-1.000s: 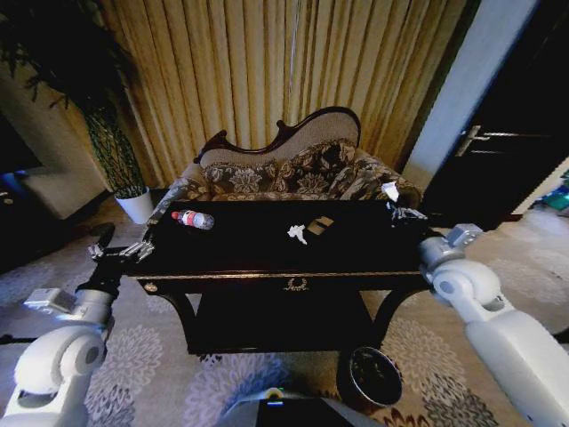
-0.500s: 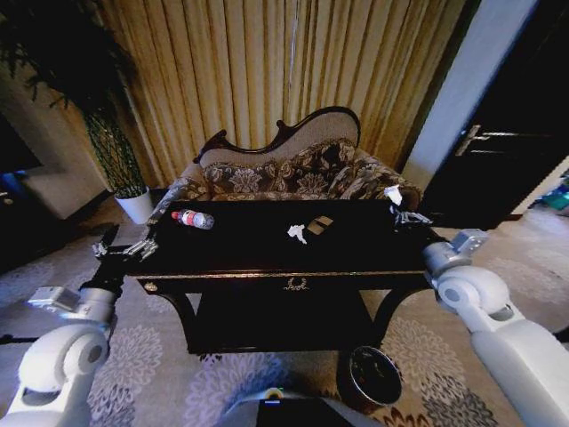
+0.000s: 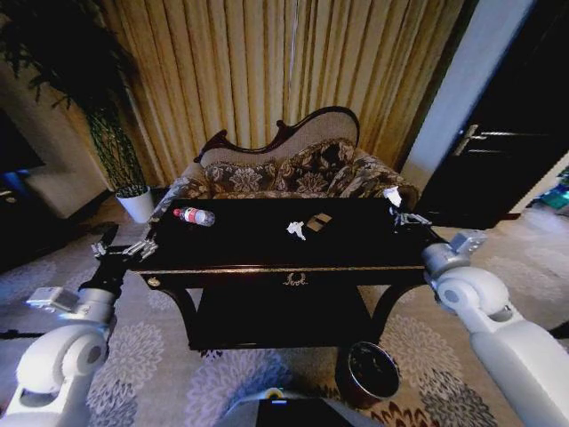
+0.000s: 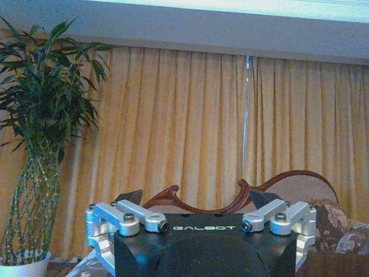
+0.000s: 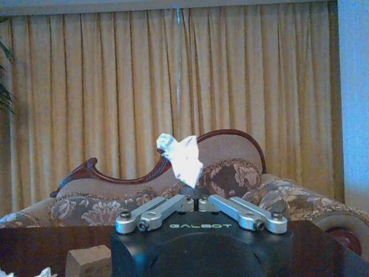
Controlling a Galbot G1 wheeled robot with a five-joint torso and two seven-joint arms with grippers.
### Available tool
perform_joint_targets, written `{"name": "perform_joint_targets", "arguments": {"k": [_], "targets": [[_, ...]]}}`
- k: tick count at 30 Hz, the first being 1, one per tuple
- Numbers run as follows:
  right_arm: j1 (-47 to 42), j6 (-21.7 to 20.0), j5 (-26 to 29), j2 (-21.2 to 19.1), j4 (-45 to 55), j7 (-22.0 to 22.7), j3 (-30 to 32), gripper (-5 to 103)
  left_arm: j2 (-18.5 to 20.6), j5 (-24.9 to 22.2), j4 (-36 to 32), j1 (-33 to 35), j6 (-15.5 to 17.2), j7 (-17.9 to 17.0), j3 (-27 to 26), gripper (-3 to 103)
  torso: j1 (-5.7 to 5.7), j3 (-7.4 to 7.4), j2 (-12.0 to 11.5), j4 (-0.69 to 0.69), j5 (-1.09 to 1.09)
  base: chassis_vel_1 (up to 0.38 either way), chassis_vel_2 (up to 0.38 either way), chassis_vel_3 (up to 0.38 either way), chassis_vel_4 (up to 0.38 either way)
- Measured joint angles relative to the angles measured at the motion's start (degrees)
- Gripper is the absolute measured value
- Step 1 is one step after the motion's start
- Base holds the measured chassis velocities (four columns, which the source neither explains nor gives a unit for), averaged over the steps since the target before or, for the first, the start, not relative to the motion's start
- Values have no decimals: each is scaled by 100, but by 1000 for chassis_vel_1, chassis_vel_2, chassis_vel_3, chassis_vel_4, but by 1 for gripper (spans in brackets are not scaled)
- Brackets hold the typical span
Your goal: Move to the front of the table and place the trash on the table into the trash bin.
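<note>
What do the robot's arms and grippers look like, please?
Both arms have smooth, rounded white shells with bulbous joints. The left gripper and right gripper each have a black body printed with "GALBOT" and silver metal linkage bars held by round bolts.

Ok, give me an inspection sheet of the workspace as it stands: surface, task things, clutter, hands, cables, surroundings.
Surface: dark table, top mostly bare.
Task things: bottle lying near the table's left end; white scrap and brown piece mid-table; bin on the carpet by the front right leg.
Clutter: nothing seen.
Hands: right hand shut on a crumpled white scrap over the table's right end; left hand open at the left front corner, holding nothing.
Cables: nothing seen.
Surroundings: sofa behind the table, curtains, potted plant left, dark door right.
</note>
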Motion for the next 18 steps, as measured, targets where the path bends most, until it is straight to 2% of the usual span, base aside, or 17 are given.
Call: {"name": "perform_joint_targets", "arguments": {"k": [8, 18], "targets": [[16, 2, -21, 27, -12, 5, -19, 0, 0, 0, 13, 9, 1, 3, -4, 100, 1, 0, 0, 1, -1, 50, -45, -46, 47], [-18, 11, -73, 83, -26, 13, 1, 0, 6, 0, 26, -4, 1, 6, -1, 100, 0, 0, 0, 0, 0, 98, -92, -103, 110]]}}
